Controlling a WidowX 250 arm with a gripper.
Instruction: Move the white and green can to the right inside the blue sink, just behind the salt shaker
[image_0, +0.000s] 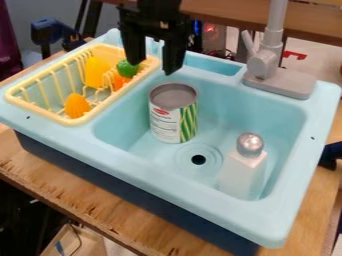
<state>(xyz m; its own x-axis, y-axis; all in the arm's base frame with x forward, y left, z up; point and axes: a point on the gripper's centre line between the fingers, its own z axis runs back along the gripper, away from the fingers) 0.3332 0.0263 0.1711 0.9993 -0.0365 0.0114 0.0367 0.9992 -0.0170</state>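
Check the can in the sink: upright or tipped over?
Upright: the can stands in the sink, its flat round end facing up, its side below.

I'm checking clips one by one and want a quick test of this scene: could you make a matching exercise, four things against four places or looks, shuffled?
1. Gripper
2. Can
3. Bottle
4. Faucet

A. White, with a round silver top
B. Grey, mounted at the back of the sink
C. Open, above the other things in the basin
D. Upright, with green stripes on its side

Right pairs: 1-C, 2-D, 3-A, 4-B
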